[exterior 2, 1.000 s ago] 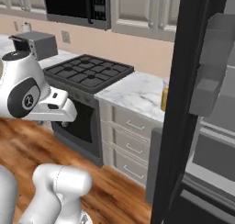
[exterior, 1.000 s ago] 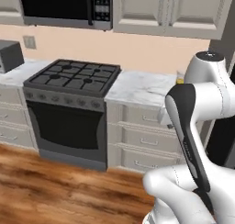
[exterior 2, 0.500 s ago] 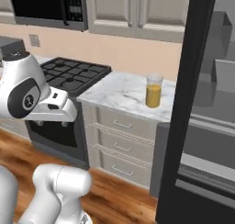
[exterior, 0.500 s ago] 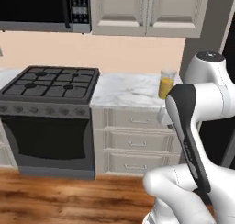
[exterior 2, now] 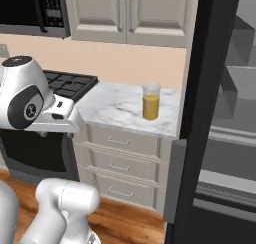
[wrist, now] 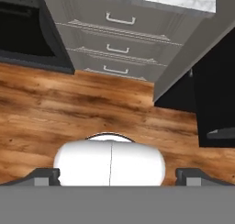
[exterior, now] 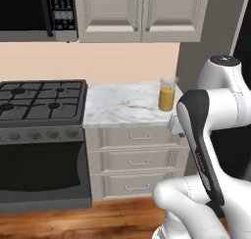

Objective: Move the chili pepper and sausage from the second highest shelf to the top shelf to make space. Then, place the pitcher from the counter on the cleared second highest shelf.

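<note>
The pitcher [exterior: 166,94] [exterior 2: 150,102], a clear cup of orange-yellow liquid, stands upright at the right end of the white marble counter [exterior: 117,105] [exterior 2: 112,108], close to the fridge. My gripper [wrist: 117,175] is open and holds nothing. It points down at the wooden floor, well short of the counter, with its fingertips [wrist: 46,175] set wide apart. Grey shelves [exterior 2: 232,134] show inside the open fridge, and I cannot tell which is the top shelf. The chili pepper and the sausage are out of view.
A black stove [exterior: 39,101] [exterior 2: 70,83] adjoins the counter on the left, under a microwave [exterior: 29,12]. Beige drawers [exterior: 137,155] [wrist: 114,39] sit below the counter. The dark edge of the fridge door [exterior 2: 200,113] stands upright beside the pitcher. Wooden floor [wrist: 69,108] lies in front.
The whole picture has shifted: the base has driven to the right, so the stove slid left and the pitcher and fridge came closer into view. The arm's pose and open gripper are unchanged.
</note>
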Robot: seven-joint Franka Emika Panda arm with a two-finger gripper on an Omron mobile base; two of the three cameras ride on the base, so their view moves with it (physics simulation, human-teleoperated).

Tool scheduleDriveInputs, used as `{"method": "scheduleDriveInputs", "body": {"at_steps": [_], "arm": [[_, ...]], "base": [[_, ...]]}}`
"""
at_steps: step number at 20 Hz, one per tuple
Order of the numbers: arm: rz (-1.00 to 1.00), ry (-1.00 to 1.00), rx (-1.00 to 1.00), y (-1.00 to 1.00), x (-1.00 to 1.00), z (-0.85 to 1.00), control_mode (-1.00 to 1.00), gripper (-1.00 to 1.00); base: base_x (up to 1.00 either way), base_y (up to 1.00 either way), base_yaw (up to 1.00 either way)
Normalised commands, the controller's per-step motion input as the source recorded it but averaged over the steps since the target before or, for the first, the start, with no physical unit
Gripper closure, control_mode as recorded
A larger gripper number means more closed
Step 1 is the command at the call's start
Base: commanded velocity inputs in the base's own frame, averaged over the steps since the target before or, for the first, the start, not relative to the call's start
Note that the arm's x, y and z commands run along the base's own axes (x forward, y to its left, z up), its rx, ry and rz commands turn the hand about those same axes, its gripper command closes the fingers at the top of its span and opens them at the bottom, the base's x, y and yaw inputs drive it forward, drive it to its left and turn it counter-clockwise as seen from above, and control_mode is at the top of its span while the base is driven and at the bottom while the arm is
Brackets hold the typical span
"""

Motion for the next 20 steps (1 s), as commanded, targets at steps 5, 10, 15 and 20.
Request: {"method": "scheduleDriveInputs", "body": {"at_steps": [5, 10, 15, 20], "arm": [[0.00, 0.00, 0.00, 0.00, 0.00, 0.00, 1.00, -1.00], [0.00, 0.00, 0.00, 0.00, 0.00, 0.00, 1.00, -1.00], [0.00, 0.00, 0.00, 0.00, 0.00, 0.00, 1.00, -1.00], [0.00, 0.00, 0.00, 0.00, 0.00, 0.00, 1.00, -1.00]], "base": [[0.61, 0.39, -0.28], [0.62, 0.44, -0.27], [0.62, 0.37, -0.26], [0.54, 0.30, -0.25]]}}
